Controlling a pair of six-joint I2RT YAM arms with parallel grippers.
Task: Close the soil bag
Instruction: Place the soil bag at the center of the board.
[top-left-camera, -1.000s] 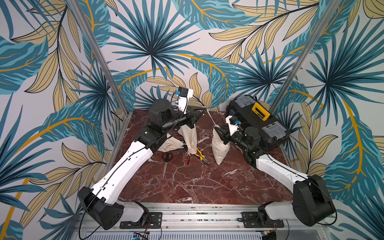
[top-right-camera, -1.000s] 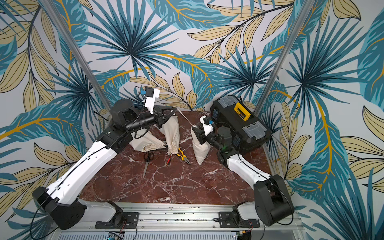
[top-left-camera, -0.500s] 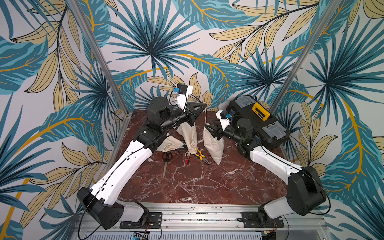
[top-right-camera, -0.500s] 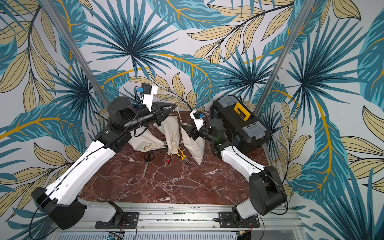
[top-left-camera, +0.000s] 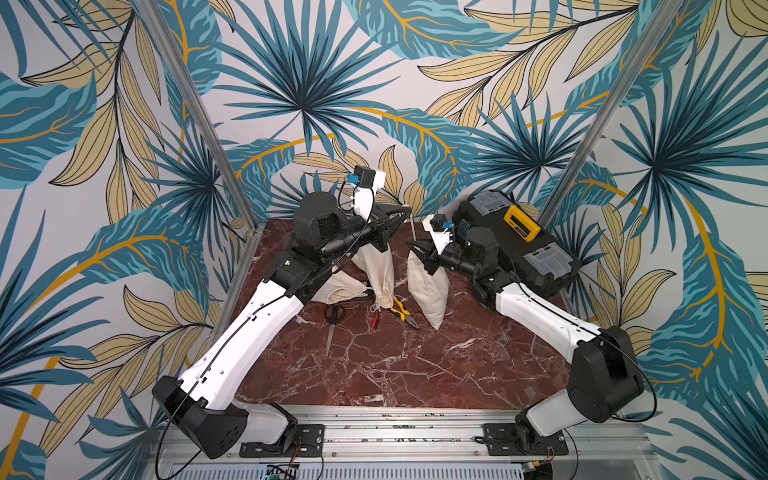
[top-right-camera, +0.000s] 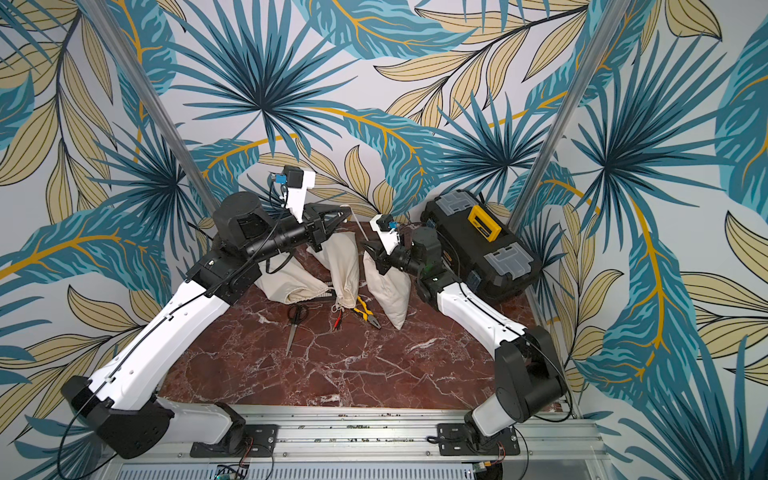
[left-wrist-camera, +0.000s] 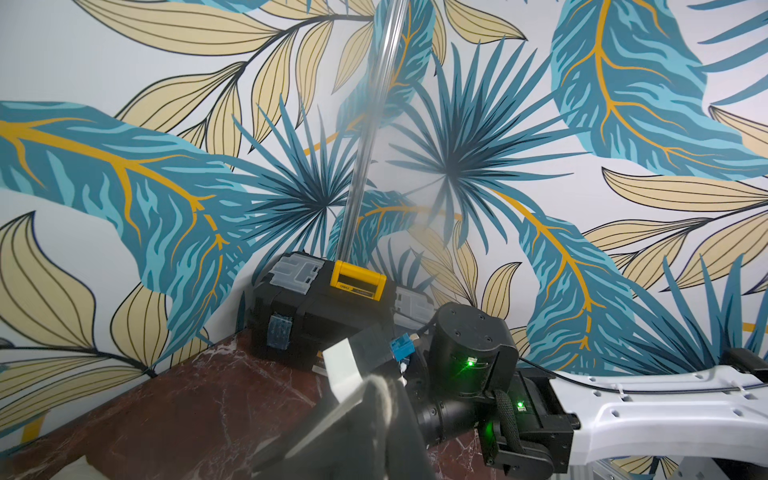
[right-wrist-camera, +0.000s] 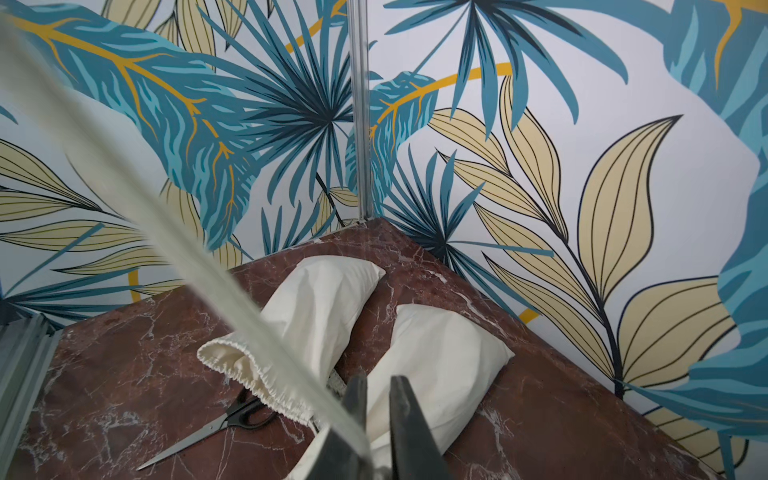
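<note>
Cord (top-left-camera: 412, 226) pinched in my left tool (top-left-camera: 404, 211) (pulled straight); right tool (top-left-camera: 420, 255) at the soil bag (top-left-camera: 428, 291) neck, I cannot tell its grip.

bright, even, diffuse light, prob from overhead; shadows soft & short; faint sheen on marble table (top-left-camera: 415, 374); top views sharp, slight bending at edges; wrist views: near cord (right-wrist-camera: 183, 249) & corner post (left-wrist-camera: 370, 124) smeared, out of focus
</note>
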